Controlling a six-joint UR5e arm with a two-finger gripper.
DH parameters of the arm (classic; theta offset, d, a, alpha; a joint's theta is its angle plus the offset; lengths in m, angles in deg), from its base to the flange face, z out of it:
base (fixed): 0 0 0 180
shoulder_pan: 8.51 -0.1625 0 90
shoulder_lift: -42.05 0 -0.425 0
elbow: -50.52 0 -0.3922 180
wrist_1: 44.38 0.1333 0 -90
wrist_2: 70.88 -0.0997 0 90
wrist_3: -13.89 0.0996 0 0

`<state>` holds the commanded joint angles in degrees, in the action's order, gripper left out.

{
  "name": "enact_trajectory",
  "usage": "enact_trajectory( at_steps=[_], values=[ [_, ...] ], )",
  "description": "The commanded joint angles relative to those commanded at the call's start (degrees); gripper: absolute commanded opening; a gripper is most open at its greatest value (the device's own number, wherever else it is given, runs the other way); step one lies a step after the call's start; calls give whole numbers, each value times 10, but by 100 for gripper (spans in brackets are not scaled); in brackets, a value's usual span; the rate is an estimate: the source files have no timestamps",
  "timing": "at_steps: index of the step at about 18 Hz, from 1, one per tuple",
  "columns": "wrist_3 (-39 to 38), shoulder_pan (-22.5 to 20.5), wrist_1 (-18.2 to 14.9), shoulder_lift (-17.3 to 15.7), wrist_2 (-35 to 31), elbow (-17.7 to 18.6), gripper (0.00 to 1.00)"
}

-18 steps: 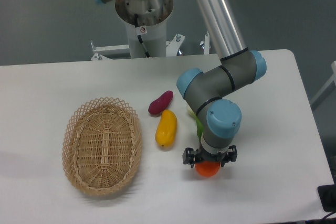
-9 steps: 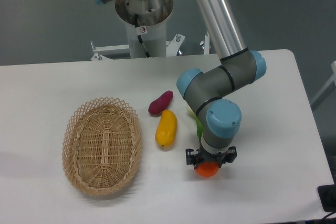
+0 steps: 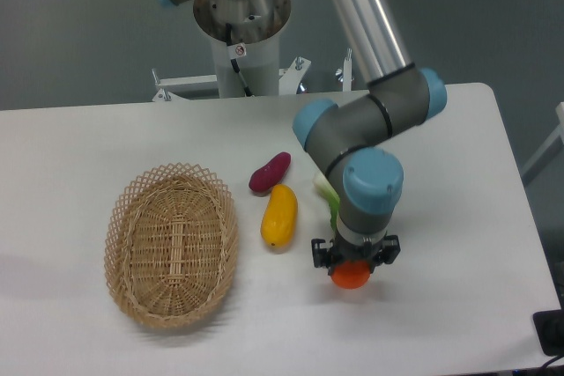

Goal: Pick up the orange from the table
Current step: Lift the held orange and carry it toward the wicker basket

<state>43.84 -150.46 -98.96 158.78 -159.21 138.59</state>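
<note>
The orange (image 3: 352,276) is a small bright-orange ball at the front right of the white table (image 3: 458,217). My gripper (image 3: 353,261) comes straight down on it and its fingers are closed against the orange's sides. The wrist hides the top of the orange. I cannot tell whether the orange still touches the tabletop.
An elongated yellow fruit (image 3: 279,215) and a dark red-purple one (image 3: 269,173) lie left of the arm. A green vegetable (image 3: 330,202) is mostly hidden behind the wrist. A woven basket (image 3: 172,244) stands at the left. The robot base (image 3: 240,19) is behind the table.
The fingers have closed in from a wider spread onto the orange. The arm has shifted slightly, and the orange shows a little more below the gripper.
</note>
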Motion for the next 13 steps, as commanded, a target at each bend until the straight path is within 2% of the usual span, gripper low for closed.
enact_trajectory(
  at_steps=[2,7,10,13],
  values=[
    [16,2,-1,-31,0,0,74],
    [105,32,0,-74,5,-11,75],
    [137,55,2,-87,6,-15,75],
    [138,76,4,-93,11,-27,75]
  ],
)
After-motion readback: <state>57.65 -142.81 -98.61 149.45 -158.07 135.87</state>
